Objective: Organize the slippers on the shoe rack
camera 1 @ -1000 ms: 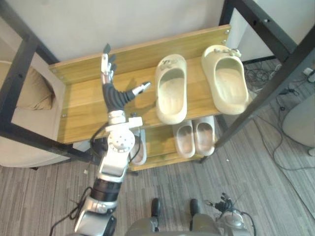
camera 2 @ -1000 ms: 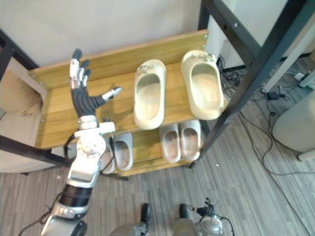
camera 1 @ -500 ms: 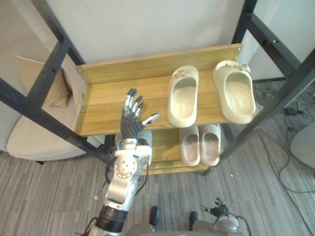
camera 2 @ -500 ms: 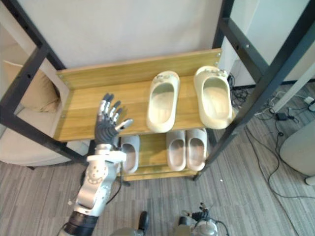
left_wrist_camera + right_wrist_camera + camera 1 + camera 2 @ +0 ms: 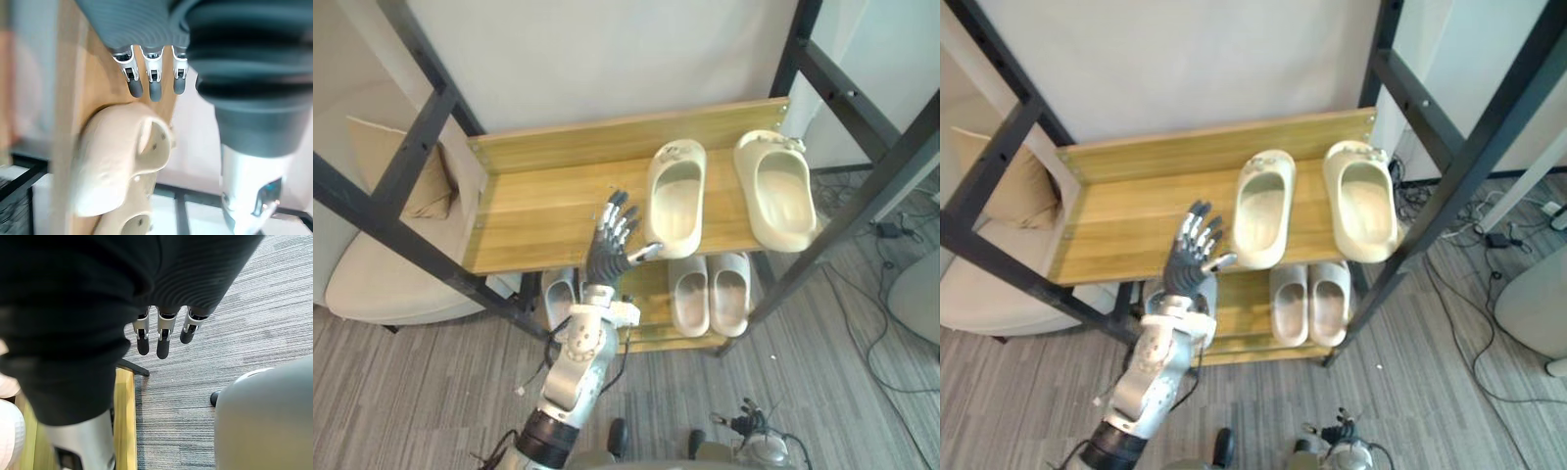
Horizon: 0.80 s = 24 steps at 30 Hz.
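Cream slippers: two cream foam slippers lie on the rack's top shelf, toes toward the wall and heels at the front edge. The left cream slipper (image 5: pixel 675 201) and the right cream slipper (image 5: pixel 776 191) lie side by side with a strip of bare wood between them.
Rack: a two-tier shoe rack of light wooden boards (image 5: pixel 538 211) stands against the pale wall. The left half of its top shelf is bare.
Lower shelf: a pair of pale pinkish slippers (image 5: pixel 713 292) sits side by side under the two cream ones. Pale grey slippers (image 5: pixel 558 289) lie at the left end of this shelf, partly hidden behind my arm.
My left hand (image 5: pixel 610 247): raised over the front edge of the rack's top shelf, just left of the left cream slipper's heel. The fingers (image 5: pixel 155 83) are straight and spread, the thumb juts toward that heel, and I hold nothing. I cannot tell whether the thumb tip touches the slipper. My left wrist view shows that slipper past my fingertips, on the wood.
My right hand (image 5: pixel 164 340): hangs down beside the rack's right end over the grey striped carpet (image 5: pixel 254 308). Its fingers are straight and relaxed, with nothing in them.
Frame: black metal beams (image 5: pixel 401 235) cross in front of the rack on both sides.
Seat: a cream upholstered seat (image 5: pixel 382 264) with a tan cushion (image 5: pixel 426 186) stands left of the rack.
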Available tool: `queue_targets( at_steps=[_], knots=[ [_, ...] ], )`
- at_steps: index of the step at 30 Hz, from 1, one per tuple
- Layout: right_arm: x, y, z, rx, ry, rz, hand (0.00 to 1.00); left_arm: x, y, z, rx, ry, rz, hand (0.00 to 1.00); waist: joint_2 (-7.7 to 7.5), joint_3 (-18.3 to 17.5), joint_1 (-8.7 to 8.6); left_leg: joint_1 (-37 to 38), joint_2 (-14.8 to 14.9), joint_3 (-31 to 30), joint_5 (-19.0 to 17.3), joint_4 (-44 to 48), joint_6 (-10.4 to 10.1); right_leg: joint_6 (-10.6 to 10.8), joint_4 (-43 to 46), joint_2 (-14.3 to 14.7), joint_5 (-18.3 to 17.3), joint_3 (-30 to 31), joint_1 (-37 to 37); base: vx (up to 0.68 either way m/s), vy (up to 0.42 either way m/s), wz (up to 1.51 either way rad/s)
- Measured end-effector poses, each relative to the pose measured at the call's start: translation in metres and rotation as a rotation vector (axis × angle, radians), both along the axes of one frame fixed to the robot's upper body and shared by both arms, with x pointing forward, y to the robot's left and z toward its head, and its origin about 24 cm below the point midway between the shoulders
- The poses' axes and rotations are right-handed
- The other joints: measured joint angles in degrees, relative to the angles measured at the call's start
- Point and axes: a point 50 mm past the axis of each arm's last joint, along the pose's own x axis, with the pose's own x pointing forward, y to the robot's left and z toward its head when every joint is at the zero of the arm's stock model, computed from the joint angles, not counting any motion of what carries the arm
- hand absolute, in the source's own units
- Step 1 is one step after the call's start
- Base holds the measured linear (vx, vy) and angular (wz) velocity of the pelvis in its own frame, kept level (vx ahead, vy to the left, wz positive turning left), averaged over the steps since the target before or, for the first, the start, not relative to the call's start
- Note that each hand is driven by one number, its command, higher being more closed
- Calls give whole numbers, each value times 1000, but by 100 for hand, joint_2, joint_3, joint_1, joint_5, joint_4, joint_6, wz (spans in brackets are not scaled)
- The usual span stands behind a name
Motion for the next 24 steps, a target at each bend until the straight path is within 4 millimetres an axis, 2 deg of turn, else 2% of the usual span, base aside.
queue_targets(
  at_steps=[16, 24],
  knots=[
    [6, -2, 5, -23, -35, -23, 0, 15, -30, 11, 43, -48, -85, 0, -27, -3, -112, -123, 12, 281, -17, -3, -22, -25, 309, 3, -138, 191, -378, -9, -24, -6],
    [8, -2, 6, -28, -42, -29, 0, 18, -30, 18, 34, -76, -54, 0, -33, -1, -129, -217, 16, 358, -20, -4, -27, -27, 321, 15, -139, 259, -512, 8, -15, -3]
  ],
)
